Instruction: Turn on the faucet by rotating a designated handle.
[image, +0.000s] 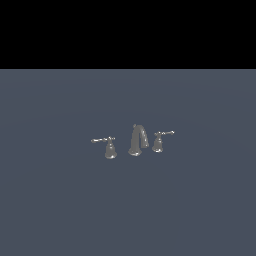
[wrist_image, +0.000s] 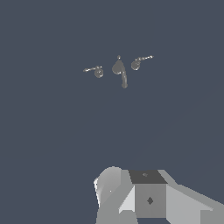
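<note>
The faucet's arched spout (image: 137, 142) stands on the flat grey-blue floor in the middle of the exterior view. The handle (image: 159, 141) is a small bell-shaped post on the exterior view's right of the spout; its thin lever points right and slightly upward. Its twin (image: 109, 146) stands on the left, lever pointing left. The wrist view looks down on the spout (wrist_image: 119, 70), the handle (wrist_image: 136, 64) and the twin (wrist_image: 98, 71) from well above. A grey blocky part of my hand (wrist_image: 146, 197) shows in the wrist view, far from the faucet. My fingertips show there too.
The grey-blue floor (image: 60, 200) spreads flat on all sides of the faucet. A black band fills the upper part of the exterior view. My arm does not show in the exterior view.
</note>
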